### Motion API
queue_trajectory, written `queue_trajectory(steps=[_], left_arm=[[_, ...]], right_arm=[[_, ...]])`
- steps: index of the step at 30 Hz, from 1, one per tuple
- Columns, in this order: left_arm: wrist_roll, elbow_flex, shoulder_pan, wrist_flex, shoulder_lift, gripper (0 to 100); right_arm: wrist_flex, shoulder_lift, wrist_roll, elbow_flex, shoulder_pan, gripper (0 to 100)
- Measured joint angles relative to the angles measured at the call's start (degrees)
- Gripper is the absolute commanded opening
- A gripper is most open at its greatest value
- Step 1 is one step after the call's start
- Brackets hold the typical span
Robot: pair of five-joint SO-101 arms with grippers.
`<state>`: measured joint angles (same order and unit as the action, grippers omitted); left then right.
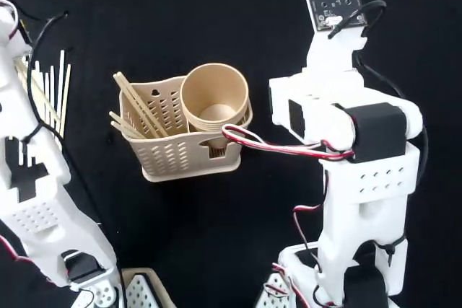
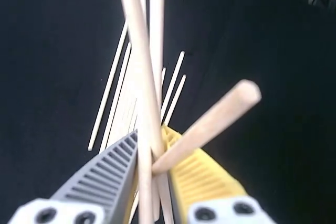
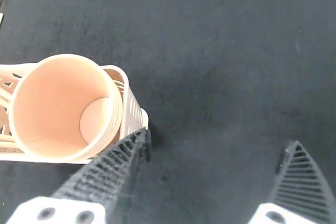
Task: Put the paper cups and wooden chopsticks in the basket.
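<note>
A beige perforated basket (image 1: 184, 156) stands mid-table. Stacked paper cups (image 1: 214, 99) fill its right compartment, and several wooden chopsticks (image 1: 137, 106) lean in its left one. More chopsticks (image 1: 54, 91) lie loose at the far left beside the left arm (image 1: 29, 178). My left gripper (image 2: 152, 140) is shut on a few chopsticks (image 2: 144, 77) held above the loose chopsticks (image 2: 118, 93) on the cloth; one held stick (image 2: 220, 111) sticks out crosswise. My right gripper (image 3: 218, 140) is open and holds nothing, just beside the basket (image 3: 131, 108) corner next to the cups (image 3: 58, 103).
A black cloth (image 1: 216, 27) covers the table. The right arm (image 1: 361, 135) stands right of the basket, and its red and white cable (image 1: 274, 146) loops toward the basket rim. Open cloth lies behind and in front of the basket.
</note>
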<state>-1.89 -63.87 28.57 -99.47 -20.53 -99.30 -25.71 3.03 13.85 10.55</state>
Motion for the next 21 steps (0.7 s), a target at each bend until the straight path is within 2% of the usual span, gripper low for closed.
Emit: queue_trajectory(steps=[7, 12, 17, 21], left_arm=[[-1.58, -12.04, -0.44, -1.14, 0.0, 3], [-2.46, -14.24, -0.44, -1.41, 0.09, 3], [-0.79, -6.33, -0.53, -1.41, 0.53, 3], [0.7, 7.74, -0.79, -1.41, 2.46, 3]], right_arm=[[0.0, 0.0, 0.0, -0.18, 0.0, 38.2], [0.0, 0.0, 0.0, -0.18, 0.0, 38.2], [0.0, 0.0, 0.0, -0.18, 0.0, 38.2], [0.0, 0.0, 0.0, -0.26, 0.0, 38.2]])
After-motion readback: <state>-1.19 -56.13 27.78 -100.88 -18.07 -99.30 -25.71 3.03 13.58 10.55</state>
